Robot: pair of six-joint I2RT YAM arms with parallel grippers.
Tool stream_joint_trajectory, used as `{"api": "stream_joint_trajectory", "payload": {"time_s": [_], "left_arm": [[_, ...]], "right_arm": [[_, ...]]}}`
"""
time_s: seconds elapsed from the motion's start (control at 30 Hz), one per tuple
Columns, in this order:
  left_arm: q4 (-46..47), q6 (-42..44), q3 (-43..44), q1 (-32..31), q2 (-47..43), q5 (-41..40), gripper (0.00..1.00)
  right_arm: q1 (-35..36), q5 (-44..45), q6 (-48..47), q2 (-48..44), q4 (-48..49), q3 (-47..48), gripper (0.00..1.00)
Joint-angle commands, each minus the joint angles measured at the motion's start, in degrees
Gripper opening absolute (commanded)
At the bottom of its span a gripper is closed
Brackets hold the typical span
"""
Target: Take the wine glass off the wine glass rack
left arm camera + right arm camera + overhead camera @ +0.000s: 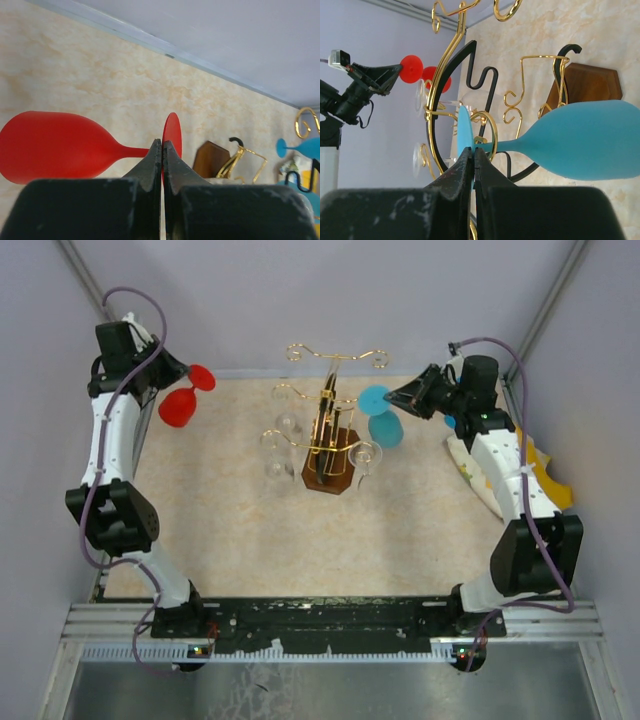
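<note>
Pinching each glass by its foot, right jaws hold the blue wine glass (left jaws, the red glass).

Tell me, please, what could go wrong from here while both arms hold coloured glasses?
1. The right gripper pinches the blue glass only by its thin foot, close beside the gold hooks of the wine glass rack; pulling away could snag it.
2. Several clear glasses hang on the rack; a knock might shake them loose.
3. The left gripper holds the red glass by its foot, bowl sticking out sideways; it may pivot or slip.
</note>
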Motion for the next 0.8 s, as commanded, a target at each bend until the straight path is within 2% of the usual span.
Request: {"api": "stream_joint_trajectory", "payload": {"time_s": [0.0,0.3,0.77], "left_arm": [[-5.8,8.5,4.4,0.0,-0.7,-11.9,0.0],[-8.0,22.0,1.7,-8.6,1.2,-39.7,0.0],[-5.0,27.8,-9.0,-12.3,4.7,-55.9,0.0]], "right_arm": [[-0.2,-2.0,0.5,-2.6,3.4,2.5,0.0],[-0.6,-4.0,0.3,-1.4,2.3,5.8,0.0],[-2.5,-5.7,0.3,2.8,4.6,8.7,0.0]]}}
